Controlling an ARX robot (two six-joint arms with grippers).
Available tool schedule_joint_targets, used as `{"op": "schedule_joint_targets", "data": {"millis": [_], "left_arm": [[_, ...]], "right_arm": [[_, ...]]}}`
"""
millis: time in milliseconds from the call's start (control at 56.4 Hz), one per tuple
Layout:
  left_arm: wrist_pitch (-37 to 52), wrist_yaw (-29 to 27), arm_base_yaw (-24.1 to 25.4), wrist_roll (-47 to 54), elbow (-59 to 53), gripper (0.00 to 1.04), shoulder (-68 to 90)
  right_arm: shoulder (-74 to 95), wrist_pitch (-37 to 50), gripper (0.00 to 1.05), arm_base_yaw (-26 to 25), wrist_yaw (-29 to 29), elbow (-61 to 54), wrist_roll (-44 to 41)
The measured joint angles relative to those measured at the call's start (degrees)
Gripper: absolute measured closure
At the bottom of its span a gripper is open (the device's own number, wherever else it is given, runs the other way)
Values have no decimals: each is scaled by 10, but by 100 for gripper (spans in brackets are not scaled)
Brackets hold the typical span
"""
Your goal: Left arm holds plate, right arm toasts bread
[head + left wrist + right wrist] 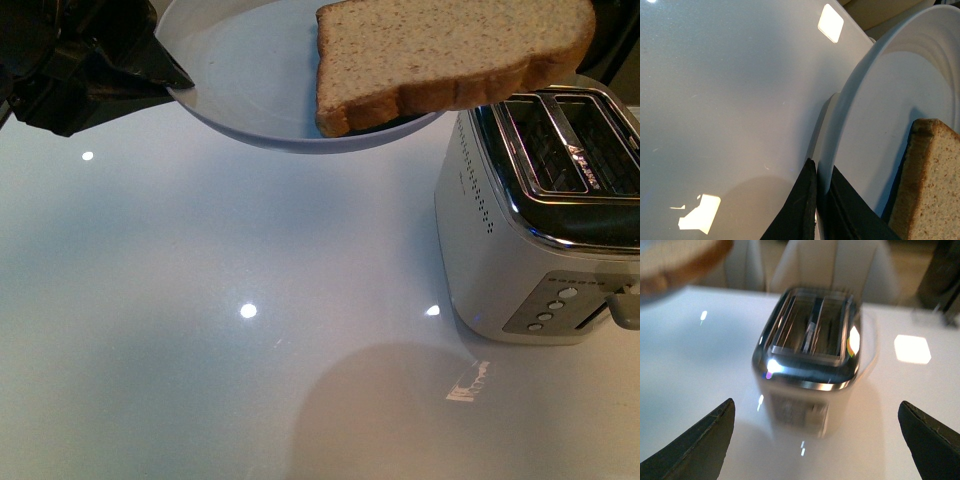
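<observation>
My left gripper (175, 80) is shut on the rim of the pale blue-white plate (240, 90) and holds it in the air at the top of the front view. In the left wrist view the gripper (820, 190) pinches the plate's rim (840, 130). The bread (450, 55) lies on the plate's right part and overhangs its rim towards the toaster (540, 220); it also shows in the left wrist view (927, 185). My right gripper (815, 440) is open and empty, with its fingers spread wide and the blurred toaster (810, 340) beyond it. A blurred edge of the bread (680, 265) shows there too.
The silver two-slot toaster stands on the glossy white table (200, 320) at the right, slots empty, buttons facing front. Pale chairs (835, 265) stand beyond the table's far edge.
</observation>
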Motion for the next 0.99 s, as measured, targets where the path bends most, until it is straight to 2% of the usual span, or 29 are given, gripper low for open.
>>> {"op": "schedule_joint_targets", "data": {"millis": [142, 284, 461, 656, 833, 993], "left_arm": [[0, 1, -2, 0, 0, 102, -1], [0, 0, -2, -1, 1, 102, -1], [0, 1, -2, -1, 1, 102, -1], [0, 1, -2, -1, 1, 102, -1], [0, 0, -2, -1, 1, 102, -1], [0, 1, -2, -1, 1, 102, -1]], "right_arm": [[98, 48, 9, -32, -24, 13, -13], [195, 129, 9, -26, -31, 54, 29], [353, 269, 9, 33, 0, 118, 134], [520, 388, 9, 110, -8, 192, 271], [624, 437, 9, 158, 11, 243, 398], [665, 464, 9, 199, 21, 263, 477]]}}
